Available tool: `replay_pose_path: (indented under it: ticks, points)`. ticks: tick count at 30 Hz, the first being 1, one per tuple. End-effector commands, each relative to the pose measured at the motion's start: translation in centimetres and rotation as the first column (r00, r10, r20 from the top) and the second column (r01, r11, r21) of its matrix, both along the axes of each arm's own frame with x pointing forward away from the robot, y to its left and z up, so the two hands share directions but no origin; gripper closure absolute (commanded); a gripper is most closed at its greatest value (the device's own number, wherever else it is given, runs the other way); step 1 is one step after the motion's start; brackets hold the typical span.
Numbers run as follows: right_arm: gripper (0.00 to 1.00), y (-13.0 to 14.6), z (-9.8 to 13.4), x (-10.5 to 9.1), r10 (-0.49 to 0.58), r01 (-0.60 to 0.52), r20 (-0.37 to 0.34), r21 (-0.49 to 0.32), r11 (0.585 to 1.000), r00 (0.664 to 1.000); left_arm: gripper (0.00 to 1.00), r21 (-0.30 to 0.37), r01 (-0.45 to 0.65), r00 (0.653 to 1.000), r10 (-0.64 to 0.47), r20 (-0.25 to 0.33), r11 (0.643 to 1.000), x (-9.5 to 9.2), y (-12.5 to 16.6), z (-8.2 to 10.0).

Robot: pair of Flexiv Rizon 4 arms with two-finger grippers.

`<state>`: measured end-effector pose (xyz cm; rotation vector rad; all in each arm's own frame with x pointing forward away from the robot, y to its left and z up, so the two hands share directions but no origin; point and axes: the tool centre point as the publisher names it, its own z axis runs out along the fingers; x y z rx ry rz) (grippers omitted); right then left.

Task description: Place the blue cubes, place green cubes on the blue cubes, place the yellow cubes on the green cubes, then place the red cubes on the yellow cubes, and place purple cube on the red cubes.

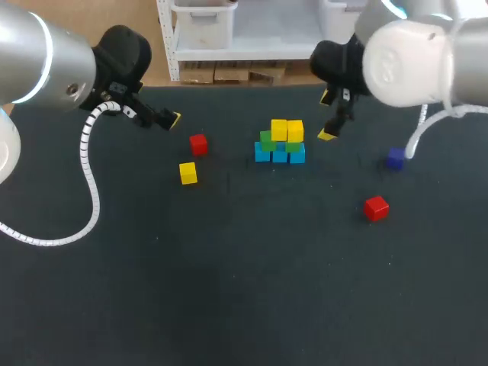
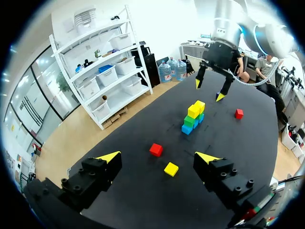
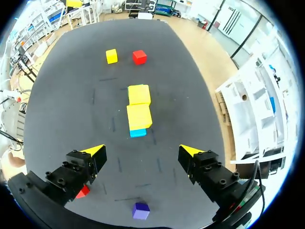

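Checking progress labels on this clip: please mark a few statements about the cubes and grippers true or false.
1. The left gripper and right gripper are both open and empty. True.
2. A red cube tops the stack. False: yellow cubes top it; both red cubes lie on the table.
3. The purple cube lies apart from the stack. True.
4. Every yellow cube is stacked. False: one yellow cube lies loose near a red one.
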<state>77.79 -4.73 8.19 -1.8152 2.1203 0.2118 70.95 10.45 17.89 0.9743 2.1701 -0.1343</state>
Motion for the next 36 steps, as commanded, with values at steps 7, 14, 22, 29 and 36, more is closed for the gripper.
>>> replay_pose_path:
  ticks: [7,14,22,29,36]
  points:
    - [0.00,-3.0,2.8,-0.2,-0.067,0.068,0.105,-0.001,0.998,0.992,0.00,-0.001,0.002,1.000,-0.002,0.000,1.000,0.1,0.0,0.0]
    - [0.00,-5.3,3.8,0.4,-0.164,0.153,0.137,0.086,0.984,0.977,0.00,-0.001,0.002,1.000,-0.002,0.000,1.000,0.1,0.0,0.0]
    - [0.00,-7.6,3.9,0.8,-0.282,0.245,0.164,0.212,0.946,0.945,0.00,-0.001,0.002,1.000,-0.002,0.000,1.000,0.1,0.0,0.0]
    - [0.00,-9.8,4.6,0.6,-0.336,0.287,0.189,0.245,0.926,0.923,0.00,-0.001,0.002,1.000,-0.002,0.000,1.000,0.1,0.0,0.0]
    - [0.00,-11.9,5.2,0.2,-0.398,0.341,0.209,0.262,0.903,0.893,0.00,-0.001,0.002,1.000,-0.002,0.000,1.000,0.1,0.0,0.0]
